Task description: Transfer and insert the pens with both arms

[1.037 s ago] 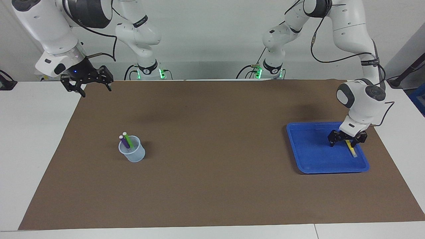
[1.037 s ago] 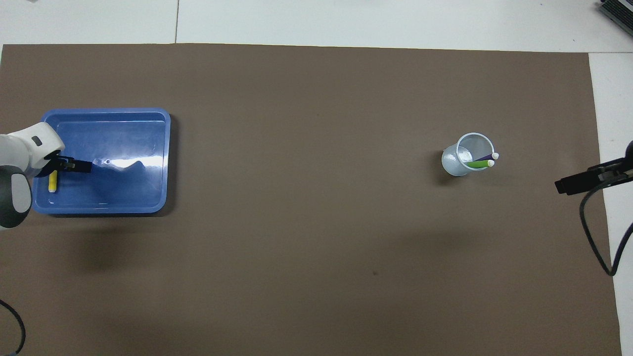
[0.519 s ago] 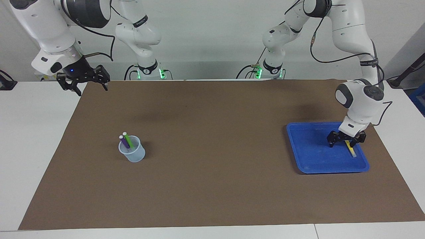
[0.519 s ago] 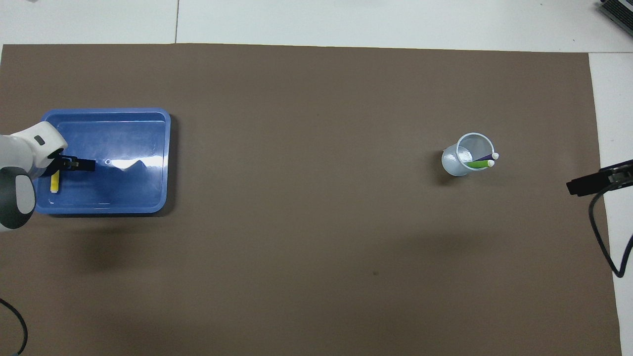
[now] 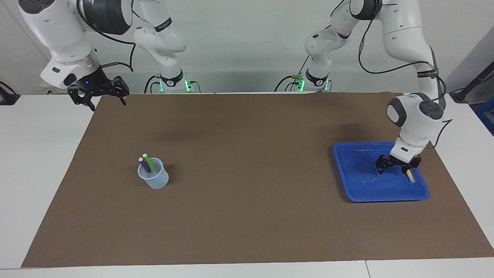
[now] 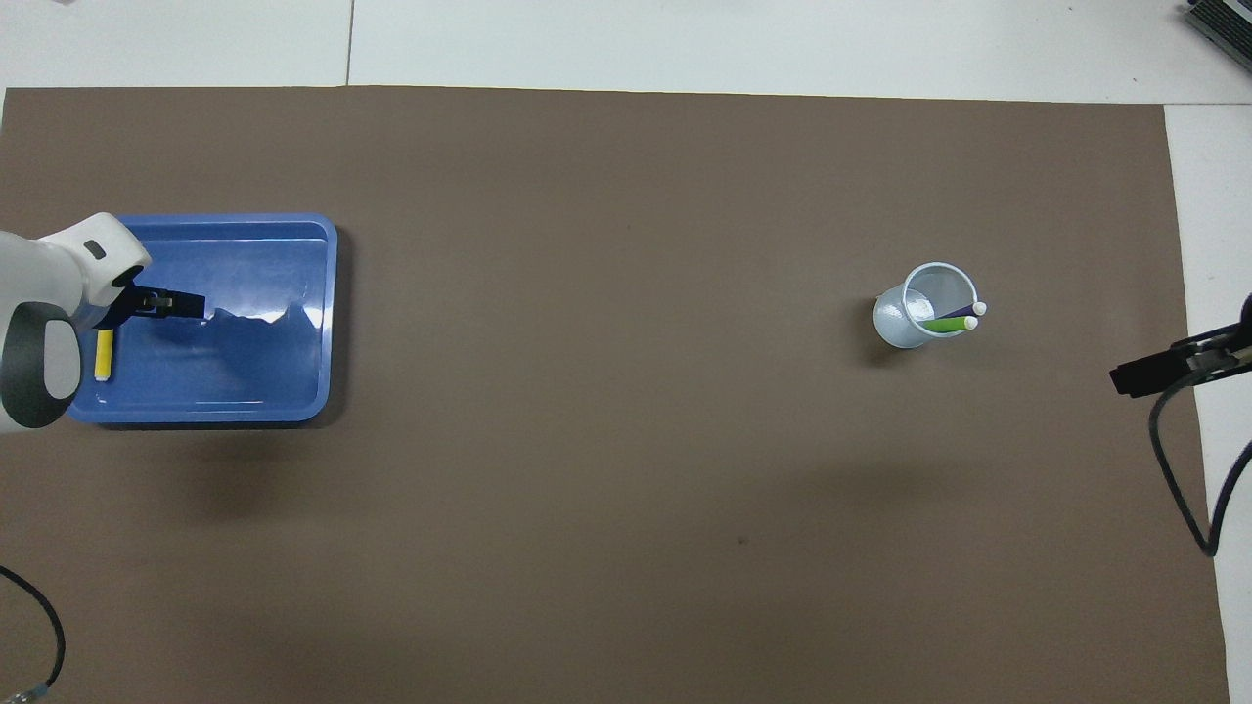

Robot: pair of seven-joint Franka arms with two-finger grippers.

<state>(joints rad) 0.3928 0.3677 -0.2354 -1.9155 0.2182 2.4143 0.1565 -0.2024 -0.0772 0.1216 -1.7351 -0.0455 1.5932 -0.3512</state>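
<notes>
Left gripper point(image 5: 396, 167) is seen low inside the blue tray point(image 5: 355, 185), at the left arm's end of the table. Its fingers are spread, and nothing is pinched between them. The yellow pen point(image 5: 410, 176) lies flat on the tray floor, close to the tray wall toward the table's end. Its whitish end pokes out just beside one fingertip, on the side farther from the robots. Whether that finger touches the pen cannot be told; in the overhead view the pen point(image 6: 103, 354) is partly covered by the wrist.

Right gripper point(image 5: 99, 94) is held up over the edge of the brown mat point(image 5: 247, 216) at the right arm's end, fingers spread, empty, waiting.

The purple pen point(image 5: 144, 165) and green pen point(image 5: 149, 162) stand tilted in the clear cup point(image 5: 154, 179) on the mat, well apart from both grippers.
</notes>
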